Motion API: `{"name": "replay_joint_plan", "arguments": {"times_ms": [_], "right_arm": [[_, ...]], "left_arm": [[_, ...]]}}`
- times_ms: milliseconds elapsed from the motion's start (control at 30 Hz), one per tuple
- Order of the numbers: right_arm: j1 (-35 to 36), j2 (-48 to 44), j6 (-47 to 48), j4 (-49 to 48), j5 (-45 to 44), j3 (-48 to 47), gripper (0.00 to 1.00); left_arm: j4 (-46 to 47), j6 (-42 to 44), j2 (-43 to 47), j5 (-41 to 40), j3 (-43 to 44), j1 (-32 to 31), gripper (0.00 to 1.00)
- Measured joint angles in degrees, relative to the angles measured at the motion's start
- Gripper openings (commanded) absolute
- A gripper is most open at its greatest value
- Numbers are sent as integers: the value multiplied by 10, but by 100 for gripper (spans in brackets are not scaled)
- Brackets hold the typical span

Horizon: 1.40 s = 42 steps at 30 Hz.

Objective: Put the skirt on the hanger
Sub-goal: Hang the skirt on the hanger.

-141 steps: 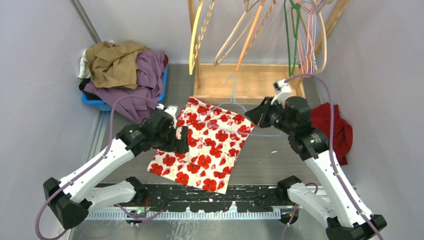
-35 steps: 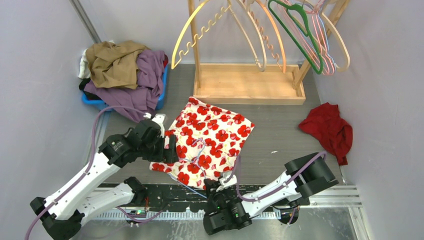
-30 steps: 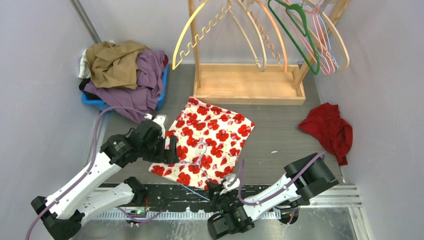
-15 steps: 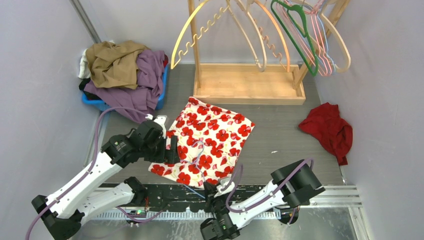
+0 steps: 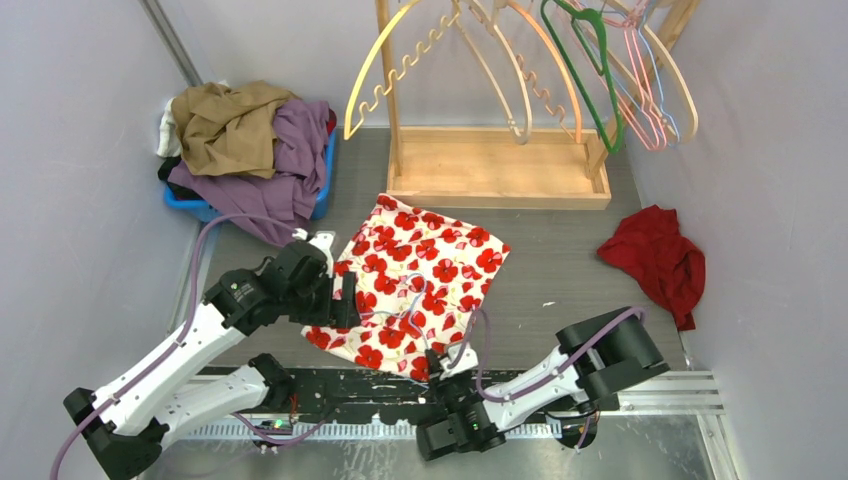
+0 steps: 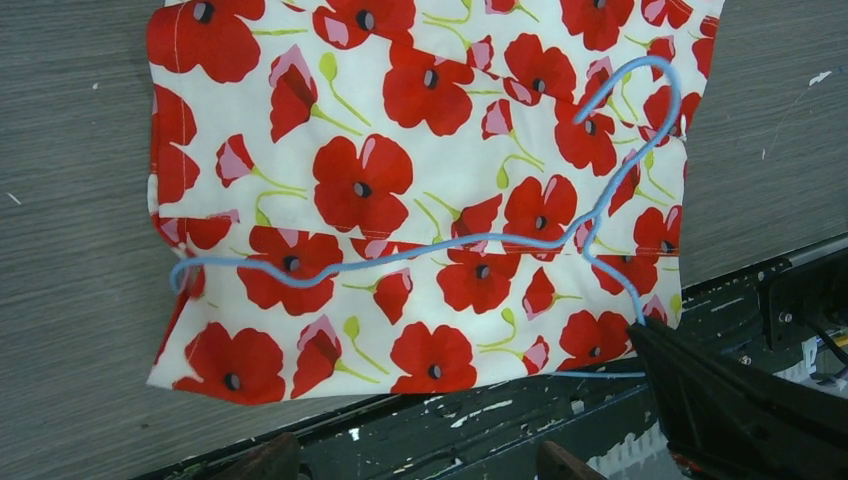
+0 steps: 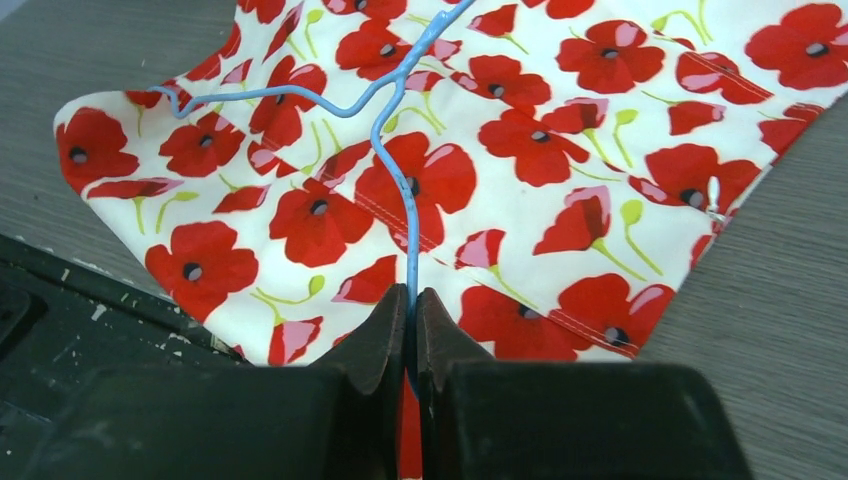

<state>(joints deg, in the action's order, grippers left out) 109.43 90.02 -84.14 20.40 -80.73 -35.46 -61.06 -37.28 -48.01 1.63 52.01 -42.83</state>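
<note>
Since the first picture the right arm has swung from the far rack down to the near edge, bringing the hanger (image 5: 400, 318) onto the skirt (image 5: 415, 290).

From above, the skirt lies flat in the middle of the table with the hanger on its near half. The right pincer (image 5: 440, 362) sits at the skirt's near edge. The left pincer (image 5: 345, 295) hovers at the skirt's left edge, jaws apart and holding nothing. The basket (image 5: 200, 208) at far left is heaped with clothes (image 5: 245, 130). The rack (image 5: 495, 165) carries more hangers, and a red cloth (image 5: 655, 262) lies loose at the right.

The left wrist view shows the hanger's shoulder running side to side across the skirt, on top of the fabric while its long bar passes under it.

In the right wrist view the fingers are pressed together on the wire, and the skirt spreads away ahead of them.

The left arm is nearer the skirt's edge, so it probably has to lift that edge for the hanger to slide in.
</note>
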Motion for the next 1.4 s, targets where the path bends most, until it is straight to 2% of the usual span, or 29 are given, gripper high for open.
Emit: {"name": "replay_joint_plan", "arguments": {"times_ms": [200, 367, 667, 933, 1200, 1400], "right_arm": [[-10, 63, 149, -126, -3, -21, 1], [-42, 60, 242, -231, 6, 23, 1], [-100, -11, 360, -280, 15, 70, 1], [-115, 11, 482, -343, 15, 65, 1], [-137, 75, 617, -450, 24, 58, 1], [-139, 75, 674, -500, 24, 58, 1]], "left_arm": [[0, -2, 0, 0, 0, -4, 83], [0, -3, 0, 0, 0, -7, 83], [0, -4, -2, 0, -1, -8, 83], [16, -16, -10, 0, -12, -23, 81], [37, -57, -25, -13, -33, -100, 83], [74, -118, -25, -30, -99, -166, 85]]}}
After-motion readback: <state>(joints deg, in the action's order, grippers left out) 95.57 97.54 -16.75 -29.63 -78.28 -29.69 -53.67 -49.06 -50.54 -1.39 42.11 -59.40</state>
